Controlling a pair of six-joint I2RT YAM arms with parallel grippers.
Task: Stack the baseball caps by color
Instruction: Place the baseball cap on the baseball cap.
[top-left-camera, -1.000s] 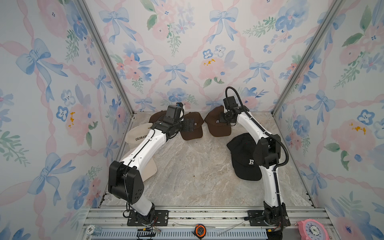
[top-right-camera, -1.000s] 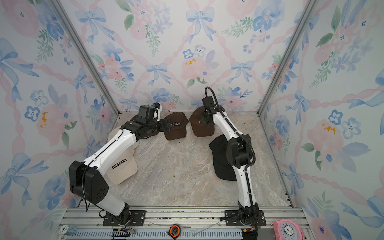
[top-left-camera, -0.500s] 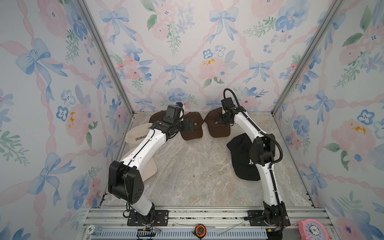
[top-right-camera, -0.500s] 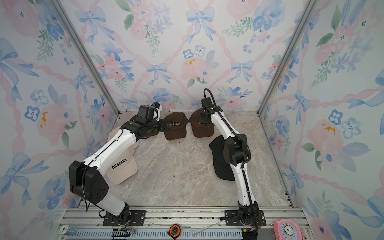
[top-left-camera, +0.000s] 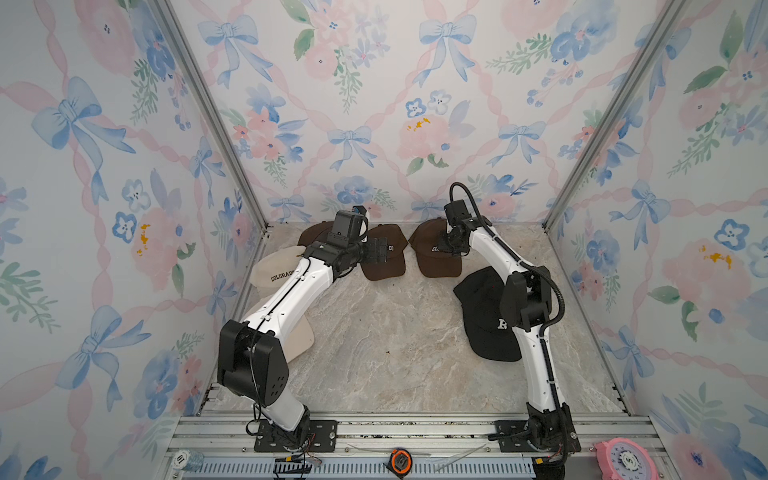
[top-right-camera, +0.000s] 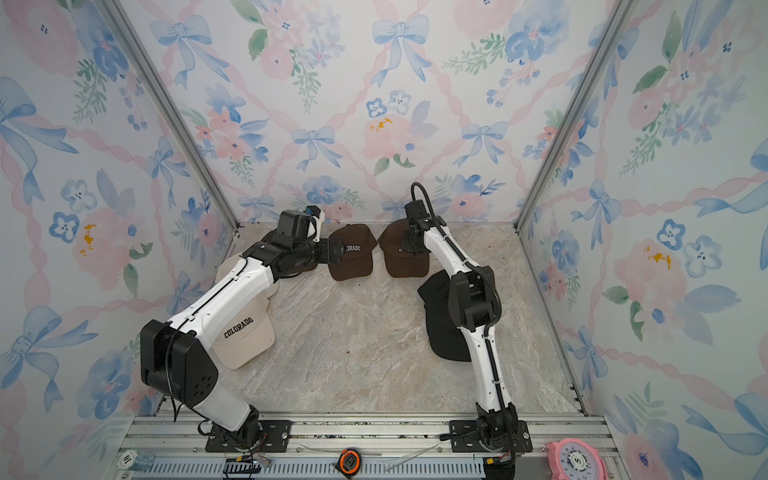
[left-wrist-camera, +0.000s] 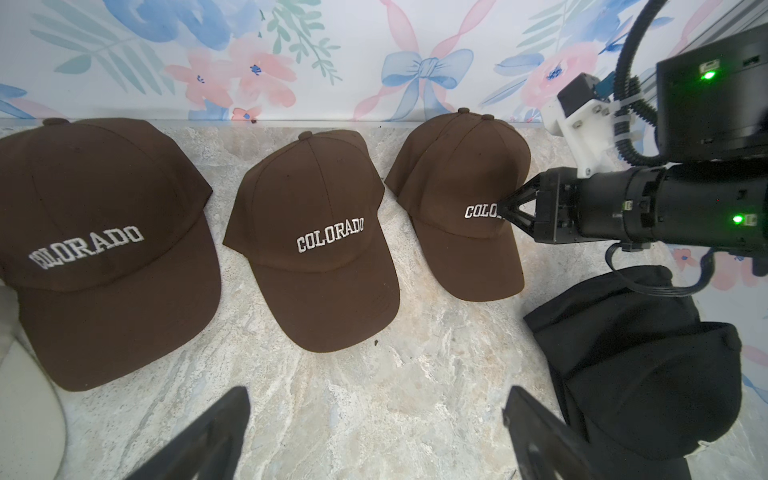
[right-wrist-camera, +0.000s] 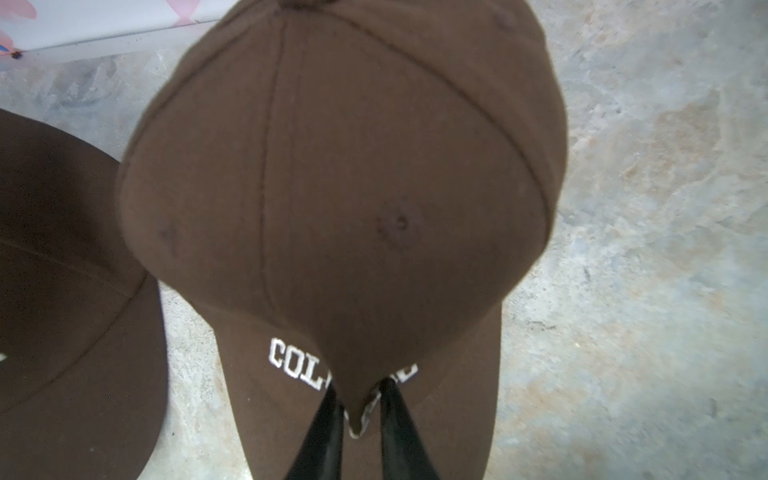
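Three dark brown "COLORADO" caps lie along the back wall: left (left-wrist-camera: 104, 257), middle (left-wrist-camera: 316, 249) and right (left-wrist-camera: 457, 199). The right one shows two top buttons, like two caps nested. My right gripper (right-wrist-camera: 360, 390) is opening to let go of a fold of its front fabric at the lettering, still drawn into a peak (top-left-camera: 436, 257). My left gripper (left-wrist-camera: 376, 399) is open and holds nothing, high over the bare tabletop in front of the middle cap (top-left-camera: 388, 266). Black caps (top-left-camera: 486, 324) are heaped under the right arm. Cream caps (top-left-camera: 274, 270) (top-right-camera: 245, 336) lie by the left wall, partly hidden by the left arm.
Floral walls close in the marble tabletop (top-left-camera: 395, 332) on three sides. On the front rail are a tape measure (top-left-camera: 400, 459), a pink timer (top-left-camera: 625, 459) and a chip roll (top-left-camera: 183, 459).
The right arm's elbow has shifted a little to the left while its gripper stays at the brown cap. The left arm has not moved.
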